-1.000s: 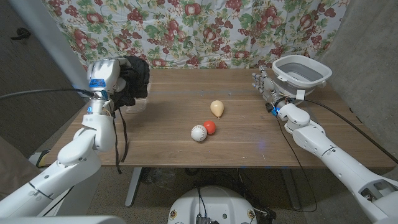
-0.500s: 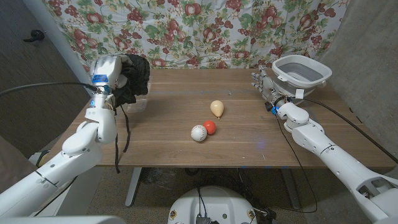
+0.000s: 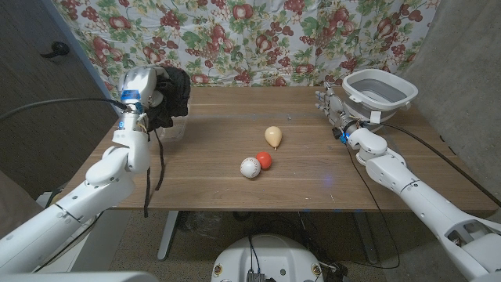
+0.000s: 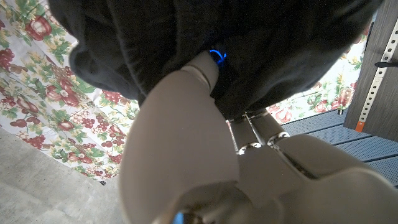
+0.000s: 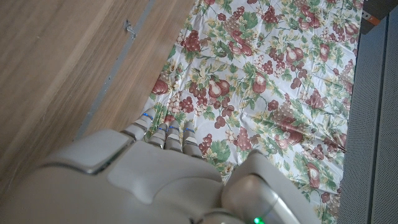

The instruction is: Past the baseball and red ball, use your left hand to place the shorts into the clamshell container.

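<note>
- Our left hand (image 3: 145, 88) grips the black shorts (image 3: 171, 95), raised at the table's (image 3: 313, 176) far left corner over the clamshell container (image 3: 174, 130).
- Baseball (image 3: 249, 167) touches red ball (image 3: 264, 160) mid-table.
- Our right hand (image 3: 332, 106) stands beside the grey basin (image 3: 380, 88), fingers straight and together, holding nothing.

A baseball (image 3: 249, 168), red ball (image 3: 264, 160) and pear-shaped toy (image 3: 272, 137) are clustering mid-frame, leaving bare worktop (image 3: 196, 168) lying open along the left side and lower edge.
</note>
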Motion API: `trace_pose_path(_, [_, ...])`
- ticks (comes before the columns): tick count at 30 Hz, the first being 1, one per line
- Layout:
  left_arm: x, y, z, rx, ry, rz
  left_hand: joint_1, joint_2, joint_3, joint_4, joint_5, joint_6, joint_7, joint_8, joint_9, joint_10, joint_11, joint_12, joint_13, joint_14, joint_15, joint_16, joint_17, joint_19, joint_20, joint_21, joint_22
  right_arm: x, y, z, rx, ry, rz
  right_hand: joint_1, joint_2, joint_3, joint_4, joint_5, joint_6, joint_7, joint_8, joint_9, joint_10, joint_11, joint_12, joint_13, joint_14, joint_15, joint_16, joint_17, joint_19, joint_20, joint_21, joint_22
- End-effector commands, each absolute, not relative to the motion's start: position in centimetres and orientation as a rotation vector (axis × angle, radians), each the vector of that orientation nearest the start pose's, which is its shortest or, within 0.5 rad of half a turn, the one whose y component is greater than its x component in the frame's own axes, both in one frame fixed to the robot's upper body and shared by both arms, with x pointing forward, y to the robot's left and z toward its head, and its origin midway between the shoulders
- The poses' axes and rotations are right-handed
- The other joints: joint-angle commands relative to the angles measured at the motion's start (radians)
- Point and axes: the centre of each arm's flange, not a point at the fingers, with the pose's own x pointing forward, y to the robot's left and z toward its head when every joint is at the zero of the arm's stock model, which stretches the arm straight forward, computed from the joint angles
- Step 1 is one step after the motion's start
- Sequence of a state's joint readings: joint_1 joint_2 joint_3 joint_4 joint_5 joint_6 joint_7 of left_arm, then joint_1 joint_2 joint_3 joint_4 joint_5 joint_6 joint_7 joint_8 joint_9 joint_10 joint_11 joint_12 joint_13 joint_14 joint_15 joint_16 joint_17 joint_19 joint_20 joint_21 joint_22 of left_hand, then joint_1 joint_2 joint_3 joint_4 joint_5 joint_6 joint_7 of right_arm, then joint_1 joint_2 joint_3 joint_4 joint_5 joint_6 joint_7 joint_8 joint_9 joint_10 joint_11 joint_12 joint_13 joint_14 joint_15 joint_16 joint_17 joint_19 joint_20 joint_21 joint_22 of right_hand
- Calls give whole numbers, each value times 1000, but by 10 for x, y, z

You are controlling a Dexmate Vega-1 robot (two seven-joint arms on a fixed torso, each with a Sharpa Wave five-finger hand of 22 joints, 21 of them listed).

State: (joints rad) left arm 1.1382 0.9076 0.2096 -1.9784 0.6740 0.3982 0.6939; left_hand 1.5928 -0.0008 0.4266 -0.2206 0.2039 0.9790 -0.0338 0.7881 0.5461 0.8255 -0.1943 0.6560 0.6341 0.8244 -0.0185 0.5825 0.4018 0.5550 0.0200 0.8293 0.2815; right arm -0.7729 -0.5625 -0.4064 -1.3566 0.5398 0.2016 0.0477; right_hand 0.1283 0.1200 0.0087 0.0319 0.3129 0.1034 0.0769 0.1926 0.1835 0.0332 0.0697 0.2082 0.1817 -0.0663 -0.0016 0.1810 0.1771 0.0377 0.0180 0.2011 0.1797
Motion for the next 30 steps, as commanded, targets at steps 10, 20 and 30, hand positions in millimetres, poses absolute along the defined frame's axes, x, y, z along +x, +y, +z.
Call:
trace_pose_path(10, [501,347,92,1301,-970,902,11,1,67,55,4,26,28,4,3,3,0,-2,5,86,-172,-1,290,81,-249,164,178,656,-276,14,-146,-594,250,11,3,5,3,-3,8,-1,0,2,4,1,5,3,4,-2,3,2,2,3,-3,1])
trace_pose_path(20, [510,348,99,1313,-967,898,10,1,68,55,3,28,28,4,-1,3,0,-3,4,86,-173,-1,289,81,-250,161,174,659,-275,15,-147,-592,252,11,3,6,3,-4,10,-2,0,2,4,1,4,3,4,-1,3,2,1,3,-3,1])
trace_pose_path(30, [519,348,104,1348,-986,909,9,1,68,55,3,26,27,5,1,4,0,-4,4,87,-174,-3,288,81,-250,161,173,660,-275,16,-148,-590,247,11,3,7,3,-5,10,-2,0,2,2,-2,4,3,4,-3,3,3,2,3,-3,1])
